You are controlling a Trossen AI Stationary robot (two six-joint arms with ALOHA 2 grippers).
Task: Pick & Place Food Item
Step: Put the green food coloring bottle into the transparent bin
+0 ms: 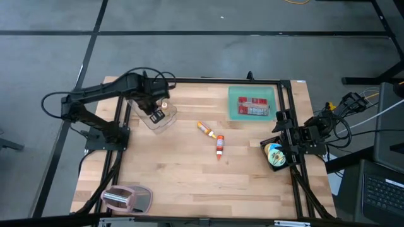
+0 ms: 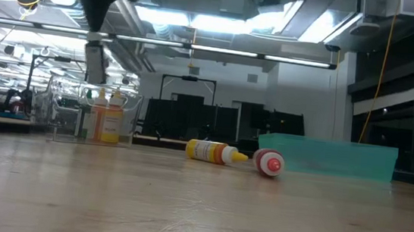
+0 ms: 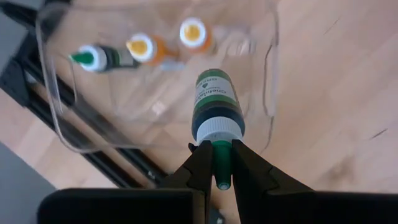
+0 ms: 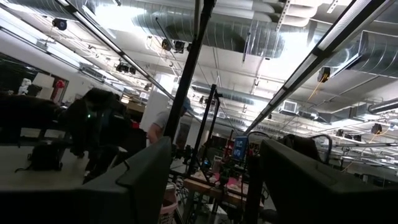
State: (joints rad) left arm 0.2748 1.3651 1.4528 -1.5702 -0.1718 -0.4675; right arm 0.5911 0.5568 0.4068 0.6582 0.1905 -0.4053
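Green bottle over the clear bin

The left claw (image 3: 222,163) gripped a green bottle (image 3: 216,106) by its nozzle above the clear bin (image 3: 62,118); the right claw (image 4: 211,180) waited open at the table's (image 1: 189,170) right edge.

Two bottles (image 1: 211,139) block table centre; clear bin (image 1: 158,118) and teal tray (image 1: 252,103) occupy far side; near boards open.

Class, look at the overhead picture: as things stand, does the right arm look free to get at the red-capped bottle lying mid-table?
Probably yes. The right tool waits open at the table's right edge, and only a small black box and bare wood lie between it and the red-capped bottle. The teal tray sits further back, out of the way.
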